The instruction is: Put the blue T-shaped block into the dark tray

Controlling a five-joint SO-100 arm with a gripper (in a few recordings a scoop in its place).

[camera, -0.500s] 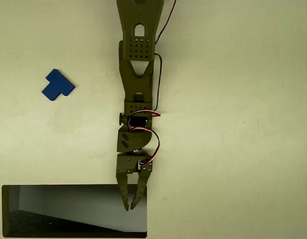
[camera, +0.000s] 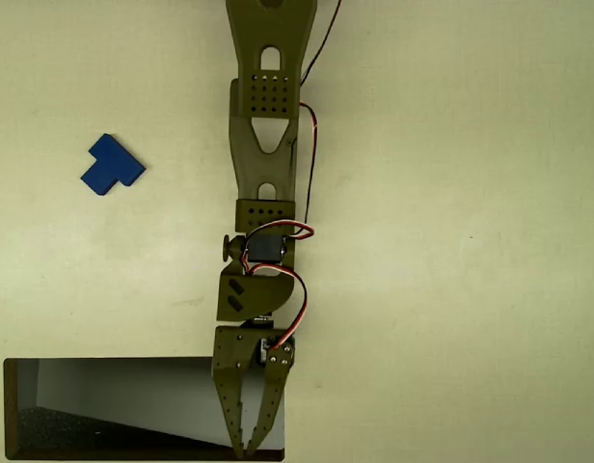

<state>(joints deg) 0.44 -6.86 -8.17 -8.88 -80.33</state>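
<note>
Blue T-shaped block (camera: 112, 165) lies flat on the table at eleven o'clock from the empty, nearly closed gripper (camera: 247, 446) over the dark tray (camera: 12, 410); likely light, rigid and slick, best pinched across its stem.

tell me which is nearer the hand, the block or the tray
The tray: the hand hangs over its right end, while the blue block lies far off at upper left.
</note>
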